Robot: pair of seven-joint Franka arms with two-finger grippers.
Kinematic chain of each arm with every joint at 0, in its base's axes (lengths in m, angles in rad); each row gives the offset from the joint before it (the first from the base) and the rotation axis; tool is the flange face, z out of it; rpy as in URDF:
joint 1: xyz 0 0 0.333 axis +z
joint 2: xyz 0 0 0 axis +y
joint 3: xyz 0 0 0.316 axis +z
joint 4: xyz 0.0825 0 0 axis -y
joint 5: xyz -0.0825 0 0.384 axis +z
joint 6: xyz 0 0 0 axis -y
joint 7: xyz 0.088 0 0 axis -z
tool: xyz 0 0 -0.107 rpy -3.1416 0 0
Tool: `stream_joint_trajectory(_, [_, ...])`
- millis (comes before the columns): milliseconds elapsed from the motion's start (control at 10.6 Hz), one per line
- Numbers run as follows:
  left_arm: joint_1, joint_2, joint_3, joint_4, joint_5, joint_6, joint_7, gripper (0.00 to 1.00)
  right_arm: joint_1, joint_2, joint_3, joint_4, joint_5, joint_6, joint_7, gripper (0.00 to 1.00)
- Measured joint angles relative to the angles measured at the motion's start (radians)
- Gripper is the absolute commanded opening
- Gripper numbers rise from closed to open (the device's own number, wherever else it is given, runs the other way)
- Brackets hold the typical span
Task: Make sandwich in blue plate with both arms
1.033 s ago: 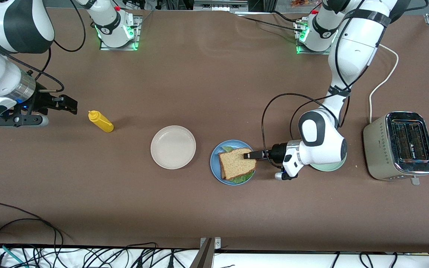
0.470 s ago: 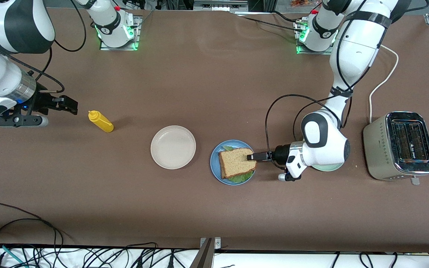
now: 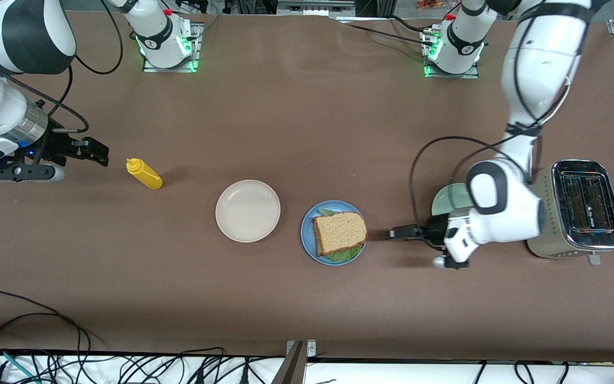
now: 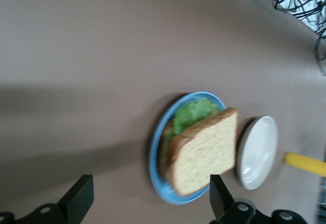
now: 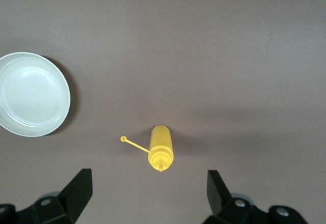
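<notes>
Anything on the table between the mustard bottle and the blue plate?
Yes: the beige plate sits between the mustard bottle and the blue plate, seen in the front view.

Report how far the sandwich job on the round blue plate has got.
Done: the sandwich of two speckled brown bread slices with green lettuce between lies assembled on the round sky-blue plate. In hand: nothing; the left gripper is open beside the plate, and the right gripper waits open near the yellow squeeze bottle. Nothing visibly left.
</notes>
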Motion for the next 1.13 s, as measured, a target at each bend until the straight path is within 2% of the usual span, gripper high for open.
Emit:
stream_joint_trajectory(94, [0.038,-0.051,0.000,-0.002,0.091,-0.020,0.000,1.00,0.000,0.000,0.000,0.000,0.001,0.003,0.018,1.00])
stream_joint_trajectory(282, [0.091,-0.161,0.004,-0.036,0.170,-0.037,0.000,1.00,0.003,0.000,0.000,0.000,0.001,0.005,0.055,1.00])
stream_joint_trajectory(564, [0.120,-0.324,0.008,-0.118,0.347,-0.044,0.000,1.00,0.007,0.006,0.000,-0.001,0.002,0.007,0.067,1.00])
stream_joint_trajectory(845, [0.164,-0.462,0.014,-0.183,0.440,-0.146,0.000,1.00,0.007,0.008,0.000,-0.001,0.002,0.008,0.068,1.00])
stream_joint_trajectory(1127, [0.174,-0.574,0.012,-0.188,0.633,-0.252,-0.078,1.00,0.007,0.014,0.000,-0.001,0.002,0.009,0.068,1.00])
